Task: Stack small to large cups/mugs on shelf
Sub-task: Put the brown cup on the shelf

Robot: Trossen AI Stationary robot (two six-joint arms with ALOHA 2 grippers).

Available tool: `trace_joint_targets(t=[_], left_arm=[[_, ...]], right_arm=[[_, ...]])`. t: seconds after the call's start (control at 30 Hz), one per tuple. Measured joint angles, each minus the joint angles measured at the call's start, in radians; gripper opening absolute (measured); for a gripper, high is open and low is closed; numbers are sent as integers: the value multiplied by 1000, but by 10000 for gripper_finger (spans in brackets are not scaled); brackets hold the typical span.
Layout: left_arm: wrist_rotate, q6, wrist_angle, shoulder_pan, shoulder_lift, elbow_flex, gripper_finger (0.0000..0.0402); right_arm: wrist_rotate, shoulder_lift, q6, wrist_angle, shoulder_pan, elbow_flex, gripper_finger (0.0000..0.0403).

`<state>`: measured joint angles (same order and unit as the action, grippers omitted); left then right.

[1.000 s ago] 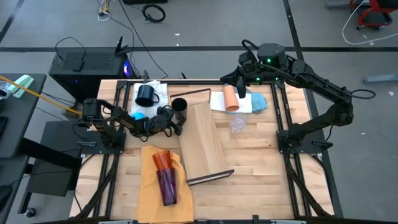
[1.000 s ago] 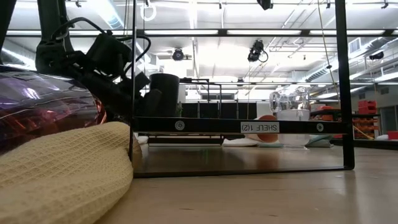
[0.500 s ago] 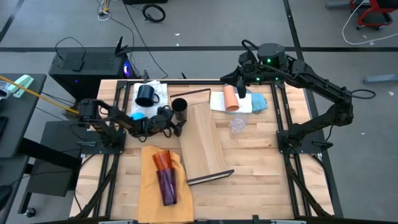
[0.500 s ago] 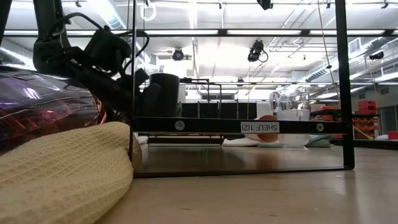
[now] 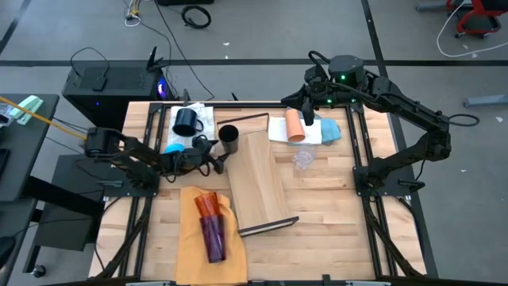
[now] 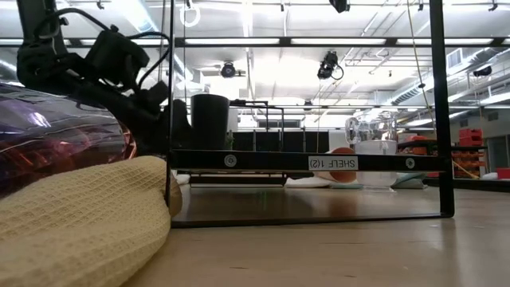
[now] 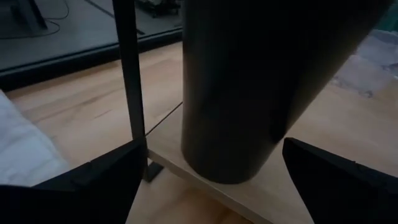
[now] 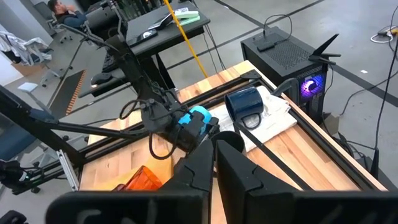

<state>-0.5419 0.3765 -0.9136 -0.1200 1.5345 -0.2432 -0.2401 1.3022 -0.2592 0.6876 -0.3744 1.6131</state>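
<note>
Left gripper, jaws wide, is sitting just beside the black cup standing on the shelf (upper centre-left). Next: probably fetching another cup. Right gripper is waiting, closed.

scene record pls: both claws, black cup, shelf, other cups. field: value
left claw: open, beside the black cup, not touching it
right claw: shut, empty, raised over the table's far side
black cup: upright on the shelf's far end
shelf: raised above table on its metal frame
navy mug: on white cloth
peach cup: lying on its side
tumblers: lying on yellow cloth
</note>
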Motion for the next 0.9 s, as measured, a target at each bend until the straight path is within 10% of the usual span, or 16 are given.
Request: trace_joint_targets(t=[0.47, 0.9], left_arm=[[35, 14, 102, 39, -37, 0, 333], [30, 84, 265, 132, -148, -1, 170]], right_arm=[[0, 0, -7, 0, 0, 0, 24], [0, 0, 8, 0, 0, 0, 24]])
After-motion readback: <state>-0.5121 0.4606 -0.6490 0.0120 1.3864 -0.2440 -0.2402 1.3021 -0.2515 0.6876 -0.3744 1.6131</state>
